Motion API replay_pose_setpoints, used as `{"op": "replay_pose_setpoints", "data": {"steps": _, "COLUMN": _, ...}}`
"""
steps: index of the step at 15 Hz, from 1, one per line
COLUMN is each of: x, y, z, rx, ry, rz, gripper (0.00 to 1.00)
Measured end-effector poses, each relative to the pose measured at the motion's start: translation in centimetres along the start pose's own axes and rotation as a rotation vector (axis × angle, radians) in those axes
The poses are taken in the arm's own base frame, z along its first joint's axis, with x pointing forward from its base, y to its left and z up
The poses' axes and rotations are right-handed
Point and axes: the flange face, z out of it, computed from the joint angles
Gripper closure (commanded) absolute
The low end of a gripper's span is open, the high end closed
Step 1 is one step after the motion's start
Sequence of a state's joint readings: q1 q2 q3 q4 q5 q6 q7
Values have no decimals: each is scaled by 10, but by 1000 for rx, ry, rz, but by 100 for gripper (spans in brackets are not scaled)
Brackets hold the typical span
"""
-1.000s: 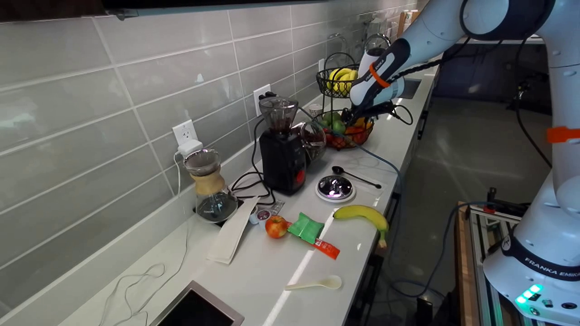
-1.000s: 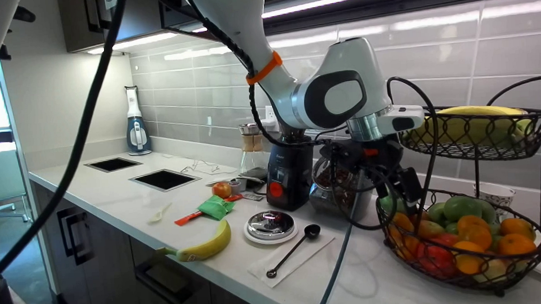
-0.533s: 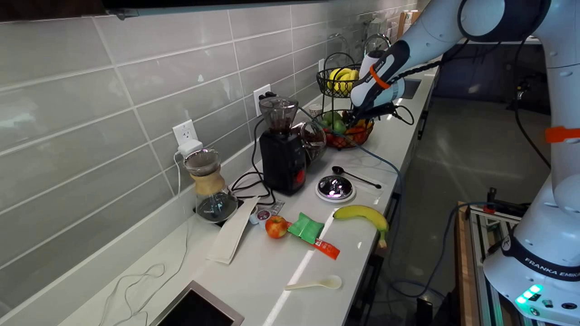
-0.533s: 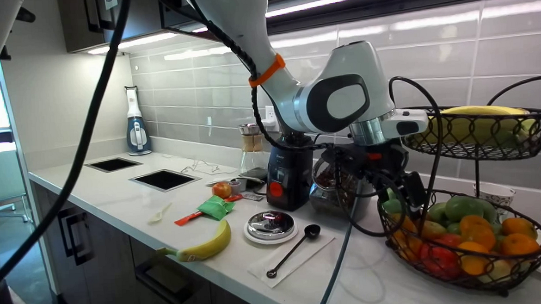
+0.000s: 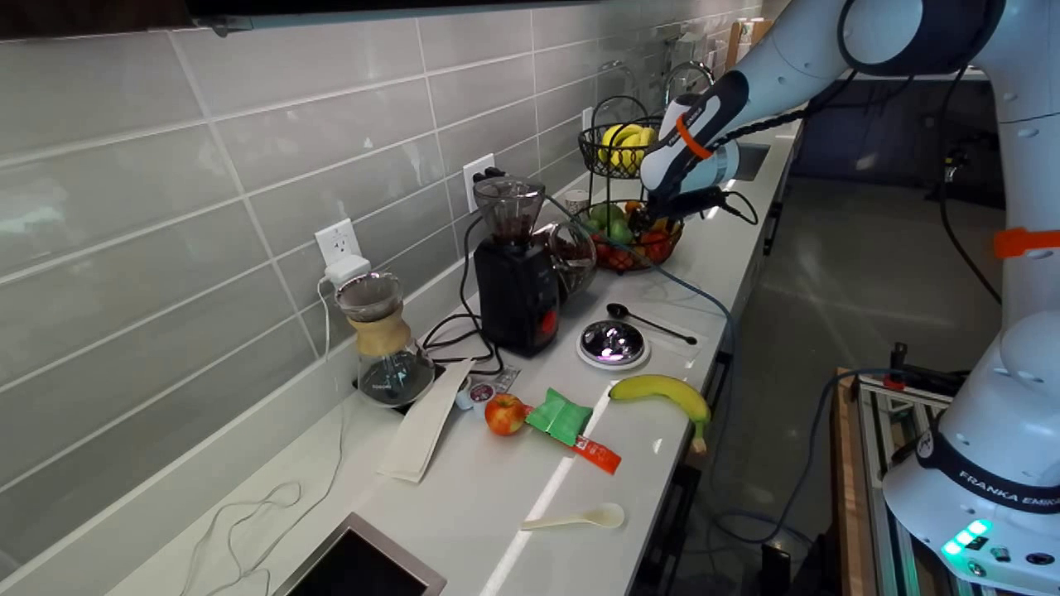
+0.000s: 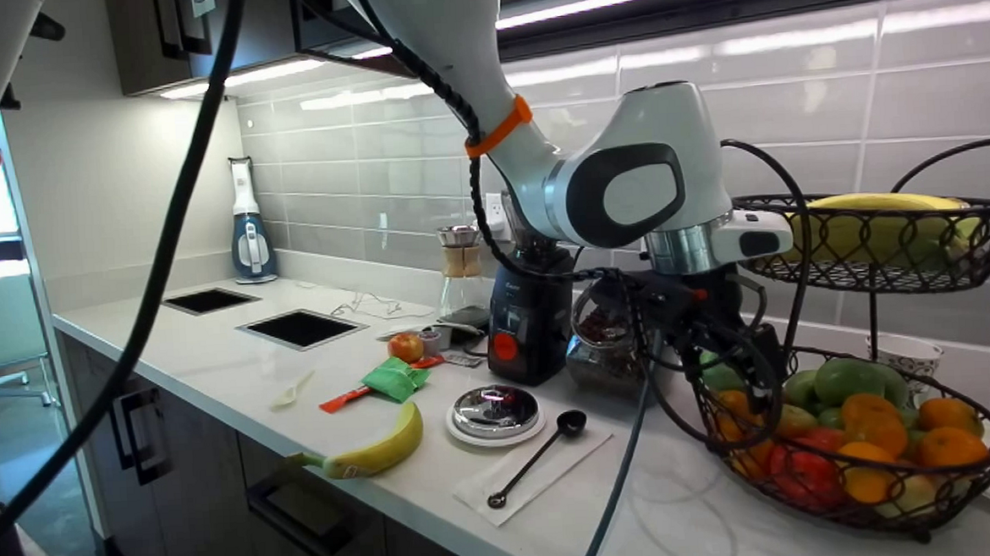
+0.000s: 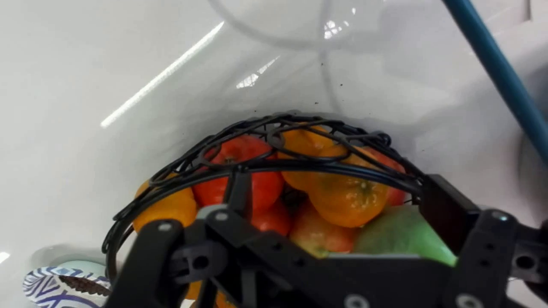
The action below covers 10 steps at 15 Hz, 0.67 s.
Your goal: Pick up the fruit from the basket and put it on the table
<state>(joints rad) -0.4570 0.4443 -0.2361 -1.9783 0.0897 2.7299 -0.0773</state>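
The claw [image 7: 336, 192], its fingers [image 7: 447, 211] spread wide, points down at an orange [image 7: 349, 199] in the wire basket [image 7: 308, 165] on the counter [image 7: 64, 171].

The gripper [image 7: 337, 192] points downward (jaws wide apart).
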Motion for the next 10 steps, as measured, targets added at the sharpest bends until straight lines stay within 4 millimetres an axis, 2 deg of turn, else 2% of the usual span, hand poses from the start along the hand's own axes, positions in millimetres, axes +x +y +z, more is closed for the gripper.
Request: {"op": "replay_pose_setpoints", "data": {"steps": 10, "x": -2, "y": 1, "z": 9, "rx": 121, "ry": 29, "rz": -36, "gripper": 0}}
